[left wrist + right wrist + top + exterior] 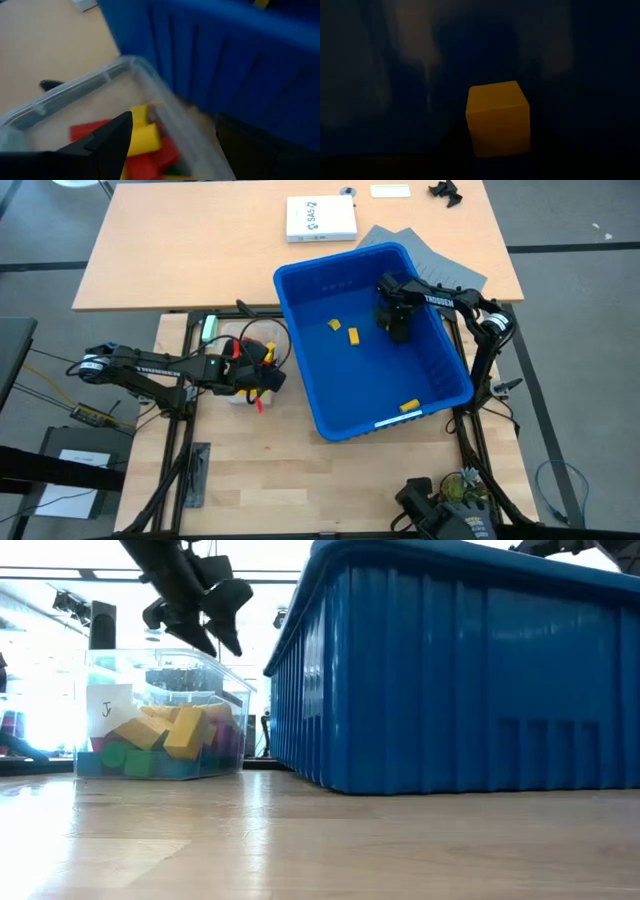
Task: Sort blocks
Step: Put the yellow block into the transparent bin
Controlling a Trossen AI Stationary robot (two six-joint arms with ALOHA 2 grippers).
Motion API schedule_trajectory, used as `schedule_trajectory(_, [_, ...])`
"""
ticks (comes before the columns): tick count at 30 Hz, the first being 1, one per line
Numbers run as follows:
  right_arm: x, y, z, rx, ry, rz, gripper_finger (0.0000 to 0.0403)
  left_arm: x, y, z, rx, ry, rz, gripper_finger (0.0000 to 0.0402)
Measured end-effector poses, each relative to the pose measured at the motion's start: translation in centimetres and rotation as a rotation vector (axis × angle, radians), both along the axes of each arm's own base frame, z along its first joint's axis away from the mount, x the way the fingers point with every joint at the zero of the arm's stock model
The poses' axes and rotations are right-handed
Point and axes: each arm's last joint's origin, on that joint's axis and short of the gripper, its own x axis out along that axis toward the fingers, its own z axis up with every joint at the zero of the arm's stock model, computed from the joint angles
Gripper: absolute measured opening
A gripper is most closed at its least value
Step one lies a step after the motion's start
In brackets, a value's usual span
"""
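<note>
A large blue bin [300, 290] stands on the table with three yellow blocks on its floor [334, 326] [352, 335] [409, 406]. A small clear tub [160, 720] left of the bin holds red, yellow, green and blue blocks [145, 137]. My left gripper [175, 125] is open and empty just above the tub, as the low view [212, 638] also shows. My right gripper [393, 323] is down inside the bin near its far side. A yellow block [497, 117] fills the middle of its dark wrist view, and I cannot tell whether the gripper touches it.
A white box [320, 218] and grey sheets [440, 265] lie on the far table behind the bin. The bin's tall wall [450, 680] stands close to the right of the tub. Bare wood [280, 480] lies near the front edge.
</note>
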Motion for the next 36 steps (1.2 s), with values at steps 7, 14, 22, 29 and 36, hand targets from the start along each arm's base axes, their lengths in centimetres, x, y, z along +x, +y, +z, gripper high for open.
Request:
schedule_trajectory(7, [0.6, 2.9, 5.2, 0.067, -0.294, -0.040, 0.0127, 1.8, -0.4, 1.4, 0.042, -0.098, -0.185, 0.0293])
schedule_trajectory(14, [1.8, 8.4, 10.8, 0.281, -0.660, 0.018, 0.0127, 3.9, -3.2, 4.7, 0.347, -0.173, -0.636, 0.0293])
schedule_trajectory(22, [5.3, 14.6, 14.1, 0.655, -0.902, 0.060, 0.0127, 5.9, -5.7, 5.3, 0.811, -0.031, -0.866, 0.0293])
schedule_trajectory(29, [8.5, 18.5, 15.6, 0.765, -1.021, 0.134, 0.0127, 8.5, -6.8, 3.6, 1.031, 0.068, -0.817, 0.0293])
schedule_trajectory(36, [10.1, 20.7, 16.5, 0.837, -1.094, 0.153, 0.0127, 9.7, -7.2, 2.6, 1.111, 0.110, -0.738, 0.0293])
